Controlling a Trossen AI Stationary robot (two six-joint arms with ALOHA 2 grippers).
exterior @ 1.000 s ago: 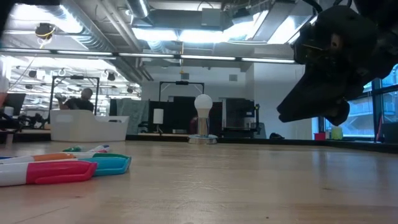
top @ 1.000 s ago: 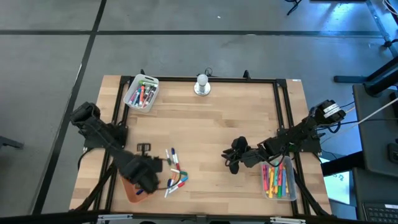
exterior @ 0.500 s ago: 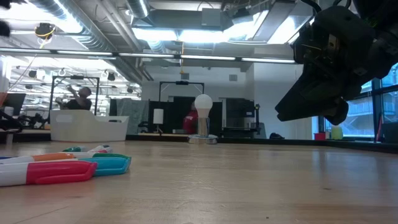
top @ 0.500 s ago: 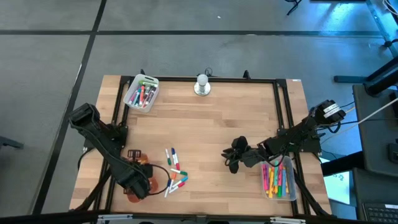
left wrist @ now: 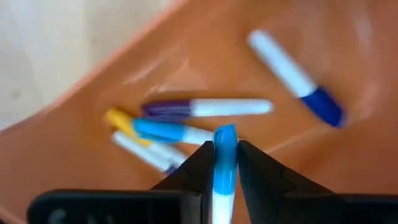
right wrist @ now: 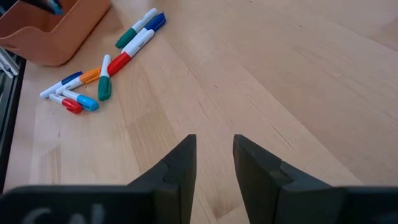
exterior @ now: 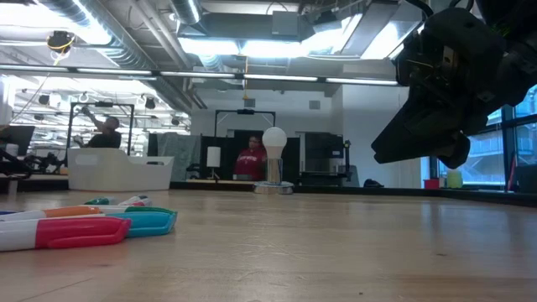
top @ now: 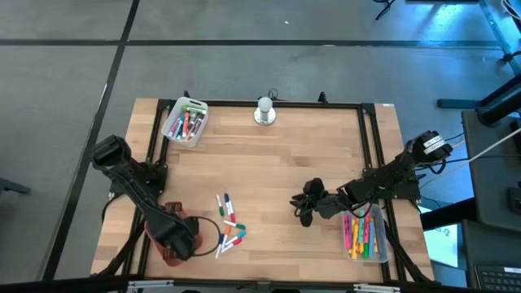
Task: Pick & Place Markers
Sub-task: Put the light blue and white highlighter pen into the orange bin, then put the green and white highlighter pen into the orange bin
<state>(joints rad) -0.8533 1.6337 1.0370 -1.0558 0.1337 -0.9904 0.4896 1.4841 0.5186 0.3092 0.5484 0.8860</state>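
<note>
My left gripper (top: 176, 239) hangs fingers-down over the orange tray (left wrist: 74, 149) at the table's near left corner, shut on a white marker with a light-blue cap (left wrist: 224, 163). Several other markers (left wrist: 205, 108) lie on the tray's floor below it. More loose markers (top: 228, 225) lie flat on the wood just right of the tray, also seen as markers (right wrist: 106, 70) in the right wrist view. My right gripper (top: 306, 203) waits open above bare wood right of centre, its fingers (right wrist: 186, 163) with nothing between them. My left gripper pinches the marker's light-blue cap between its two fingers, just ahead of the white barrel. The fingers point down and lie along the marker. The cap end sticks out past the fingertips, above the tray floor and clear of the markers there.
A clear tray of markers (top: 186, 120) stands at the far left, another clear tray of markers (top: 364, 236) at the near right beside my right arm. A white bulb on a round base (top: 264, 111) stands at the far edge. Bare wood lies in the middle.
My left gripper has gone toward the table's left and near edges and down, from beside the loose markers to over the orange tray, carrying the blue-capped marker and tipping to point straight down. My right arm has kept still.
</note>
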